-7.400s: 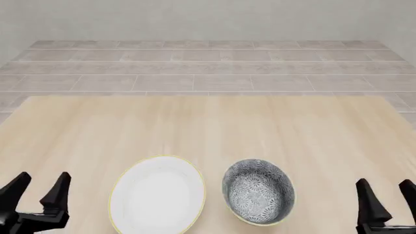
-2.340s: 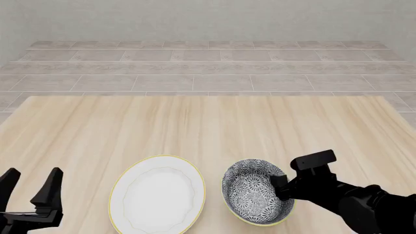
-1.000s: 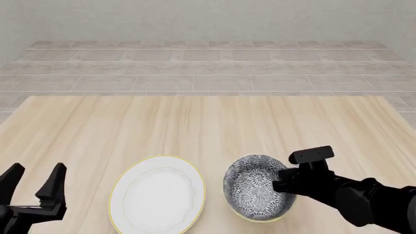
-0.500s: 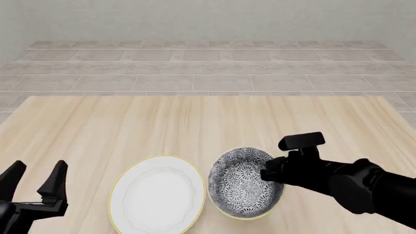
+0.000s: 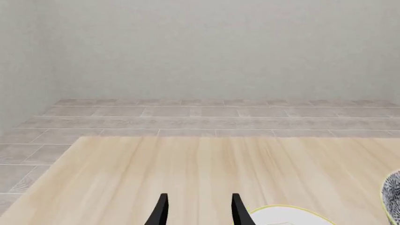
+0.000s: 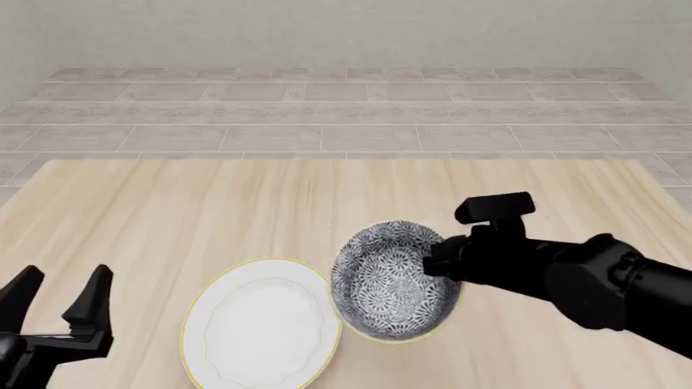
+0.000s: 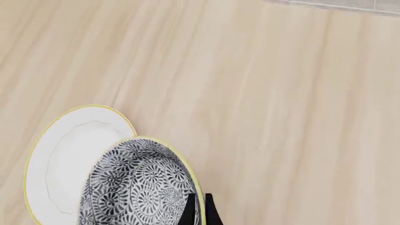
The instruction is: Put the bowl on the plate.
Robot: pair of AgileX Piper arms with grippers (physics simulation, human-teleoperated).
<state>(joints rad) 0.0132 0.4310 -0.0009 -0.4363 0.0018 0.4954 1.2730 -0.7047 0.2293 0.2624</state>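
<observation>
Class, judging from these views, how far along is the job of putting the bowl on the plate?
Done: the right gripper has clamped the bowl by its rim. In hand: the bowl is off the table, its edge overlapping the plate. Left: centre it, lower it, release. The left gripper is open and idle.

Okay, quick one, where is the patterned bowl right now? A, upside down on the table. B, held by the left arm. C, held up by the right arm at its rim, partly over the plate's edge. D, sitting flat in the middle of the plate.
C: the right gripper pinches the rim of the bowl, which is tilted and overlaps the right edge of the plate; the left gripper is open and apart.
</observation>
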